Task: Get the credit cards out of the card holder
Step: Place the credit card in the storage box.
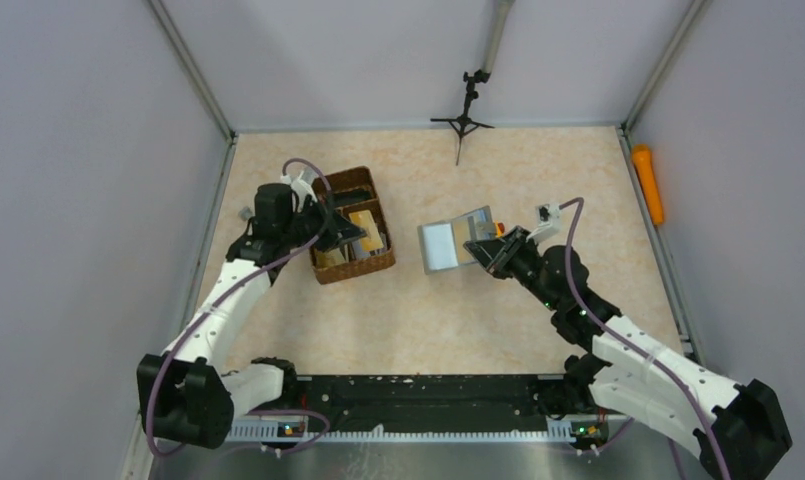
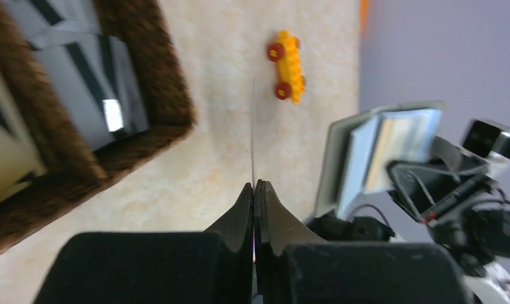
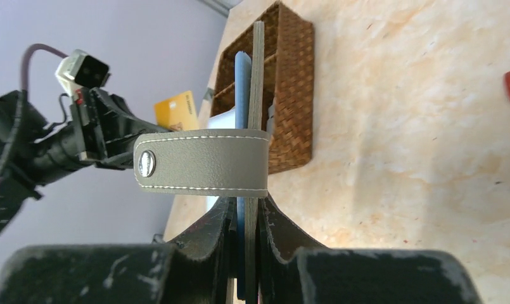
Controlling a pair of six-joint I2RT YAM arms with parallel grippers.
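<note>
My right gripper (image 1: 490,250) is shut on the grey card holder (image 1: 454,244) and holds it open and upright above the table's middle. In the right wrist view the jaws (image 3: 244,202) clamp the holder's edge (image 3: 258,76), with its snap strap (image 3: 201,163) across the front. The holder also shows in the left wrist view (image 2: 379,152). My left gripper (image 1: 343,232) is shut on one pale yellow credit card (image 3: 176,111) over the wicker basket. In the left wrist view (image 2: 255,185) that card shows edge-on as a thin line (image 2: 253,126).
The brown wicker basket (image 1: 328,272) with three compartments stands left of centre, with a tan card (image 1: 366,232) in it. An orange toy brick with red wheels (image 2: 287,65) lies on the table beyond the holder. A small tripod (image 1: 465,110) stands at the back. An orange object (image 1: 650,183) lies by the right wall.
</note>
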